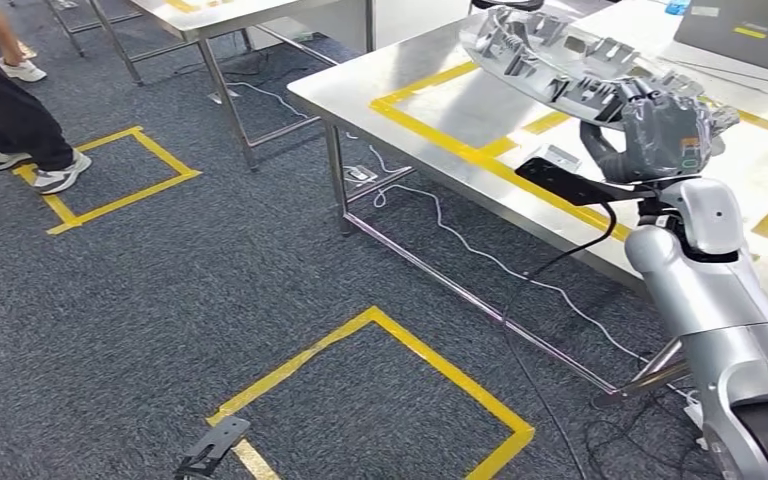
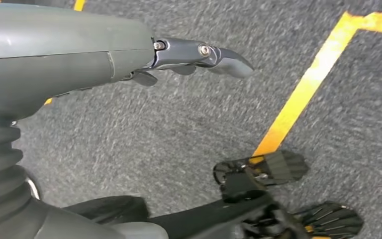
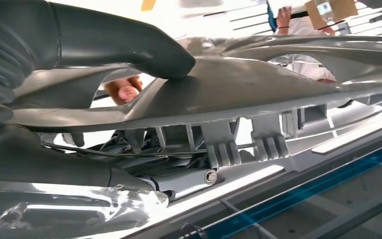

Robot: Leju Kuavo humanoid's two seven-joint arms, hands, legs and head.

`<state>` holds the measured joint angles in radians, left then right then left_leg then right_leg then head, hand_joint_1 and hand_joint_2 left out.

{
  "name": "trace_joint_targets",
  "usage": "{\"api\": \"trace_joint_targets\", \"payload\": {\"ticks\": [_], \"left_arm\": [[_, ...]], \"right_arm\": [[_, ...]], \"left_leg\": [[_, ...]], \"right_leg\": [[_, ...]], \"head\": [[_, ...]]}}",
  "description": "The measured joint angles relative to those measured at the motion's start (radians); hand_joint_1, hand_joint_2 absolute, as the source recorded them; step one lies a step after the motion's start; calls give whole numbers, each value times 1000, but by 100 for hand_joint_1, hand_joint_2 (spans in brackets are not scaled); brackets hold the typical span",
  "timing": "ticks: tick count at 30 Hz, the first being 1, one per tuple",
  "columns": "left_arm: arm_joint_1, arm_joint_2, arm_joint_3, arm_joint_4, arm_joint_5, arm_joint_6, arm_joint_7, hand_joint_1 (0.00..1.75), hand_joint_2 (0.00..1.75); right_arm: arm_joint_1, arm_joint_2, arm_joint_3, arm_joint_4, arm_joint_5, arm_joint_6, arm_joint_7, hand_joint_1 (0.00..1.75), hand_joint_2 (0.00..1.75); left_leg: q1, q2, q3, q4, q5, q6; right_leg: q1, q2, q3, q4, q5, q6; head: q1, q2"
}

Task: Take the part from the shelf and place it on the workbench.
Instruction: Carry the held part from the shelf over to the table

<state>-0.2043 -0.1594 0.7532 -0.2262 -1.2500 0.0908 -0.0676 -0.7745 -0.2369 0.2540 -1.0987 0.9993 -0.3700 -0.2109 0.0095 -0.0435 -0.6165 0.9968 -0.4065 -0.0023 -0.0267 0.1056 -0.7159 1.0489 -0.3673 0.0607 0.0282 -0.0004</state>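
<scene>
The part (image 1: 560,62) looks like moulded grey plastic, smooth with a dull sheen, ribbed and clipped underneath. The right hand (image 1: 665,135) gripping it is matt grey under a glossy clear film. The worktop (image 1: 430,110) is brushed, reflective metal edged with yellow tape. The floor (image 1: 210,290) is rough dark carpet. The left hand (image 2: 129,55) is matt dark plastic.
</scene>
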Motion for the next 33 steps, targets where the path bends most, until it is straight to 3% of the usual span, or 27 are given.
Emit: {"api": "trace_joint_targets", "payload": {"ticks": [2, 4, 5, 6, 8, 10, 13, 15, 16, 18, 20, 21, 22, 24, 25, 27, 30, 33], "left_arm": [[1, 0, 2, 0, 2, 2, -1, 0, 175], [5, 0, 4, 0, 2, 2, -2, 0, 175], [7, 0, 4, 0, 3, 2, -2, 0, 175], [7, 0, 4, 0, 4, 2, -2, 0, 175], [6, 0, 4, 0, 5, 2, -2, 0, 175], [5, 1, 5, 0, 5, 3, -2, 0, 175], [5, 3, 6, 0, 7, 3, -3, 0, 175], [4, 3, 6, 0, 7, 3, -5, 0, 175], [4, 3, 6, 0, 8, 4, -6, 0, 175], [5, 3, 6, 0, 8, 5, -7, 0, 175], [7, 3, 6, 0, 8, 5, -7, 0, 175], [7, 3, 6, 0, 8, 5, -7, 0, 175], [7, 3, 6, 0, 8, 5, -7, 0, 175], [6, 4, 6, 0, 8, 6, -7, 0, 175], [6, 3, 6, 0, 8, 6, -7, 0, 175], [6, 3, 6, 0, 8, 6, -7, 0, 175], [7, 6, 7, 0, 9, 7, -7, 0, 175], [7, 6, 7, 0, 11, 7, -6, 0, 175]], "right_arm": [[1, -2, -1, -1, 0, 1, 0, 175, 175], [1, -2, -1, -1, 5, -1, 0, 175, 175], [1, -2, -1, -2, 12, -4, 0, 175, 175], [1, -2, -1, -2, 22, -8, 1, 175, 175], [1, -3, -1, -6, 43, -19, 3, 175, 175], [1, -5, -1, -10, 56, -32, 6, 175, 175], [2, -8, -2, -11, 64, -42, 10, 175, 175], [3, -10, -2, -16, 64, -43, 11, 175, 175], [3, -10, -2, -19, 63, -42, 12, 175, 175], [4, -10, -2, -24, 62, -42, 12, 175, 175], [6, -10, -2, -24, 62, -42, 12, 175, 175], [6, -10, -1, -25, 62, -42, 12, 175, 175], [6, -10, -1, -25, 62, -42, 12, 175, 175], [6, -10, -2, -28, 62, -42, 12, 175, 175], [5, -10, -2, -30, 62, -42, 12, 175, 175], [5, -10, -3, -33, 62, -43, 12, 175, 175], [9, -10, -3, -33, 56, -43, 12, 175, 175], [10, -10, -3, -35, 46, -43, 12, 175, 175]], "left_leg": [[-3, 24, 0, -3, 2, 9], [-4, 47, 0, -2, 1, 11], [-4, 57, 0, -2, 0, 11], [-4, 66, 1, -1, 0, 10], [-3, 79, 2, 0, -3, 5], [-7, 85, 1, 3, -4, -5], [-9, 90, -1, 3, -2, -19], [-6, 80, -12, 23, -20, -30], [-5, 71, -30, 61, -44, -35], [-4, 57, -95, 197, -106, -40], [-4, 53, -148, 294, -130, -41], [-4, 53, -147, 286, -113, -39], [-4, 52, -127, 241, -81, -37], [-2, 47, -60, 104, -15, -34], [-2, 43, -35, 52, 0, -32], [-1, 37, -17, 7, 4, -30], [-2, 35, -19, 3, 8, -24], [-4, 30, -22, 4, 11, -15]], "right_leg": [[7, -71, -50, 118, -67, 1], [7, -93, -101, 246, -122, 5], [7, -96, -104, 265, -125, 7], [7, -99, -86, 243, -110, 9], [6, -111, -4, 106, -59, 10], [9, -121, 58, 1, -34, 3], [14, -115, 65, -13, -33, -16], [12, -109, 65, -14, -31, -27], [10, -107, 66, -16, -30, -33], [10, -102, 66, -16, -30, -39], [10, -94, 66, -15, -30, -39], [10, -90, 66, -15, -30, -39], [9, -87, 66, -15, -30, -39], [9, -80, 65, -13, -30, -34], [10, -76, 61, -12, -30, -29], [13, -72, 55, -11, -28, -28], [13, -74, 58, -21, -21, -35], [13, -80, 62, -31, -16, -27]], "head": [[7, 0], [8, 0], [8, 0], [8, 0], [8, 0], [8, 0], [7, 0], [6, 0], [6, 0], [5, 0], [6, 0], [6, 0], [6, 0], [5, 0], [6, 0], [6, 0], [6, 0], [6, 0]]}}
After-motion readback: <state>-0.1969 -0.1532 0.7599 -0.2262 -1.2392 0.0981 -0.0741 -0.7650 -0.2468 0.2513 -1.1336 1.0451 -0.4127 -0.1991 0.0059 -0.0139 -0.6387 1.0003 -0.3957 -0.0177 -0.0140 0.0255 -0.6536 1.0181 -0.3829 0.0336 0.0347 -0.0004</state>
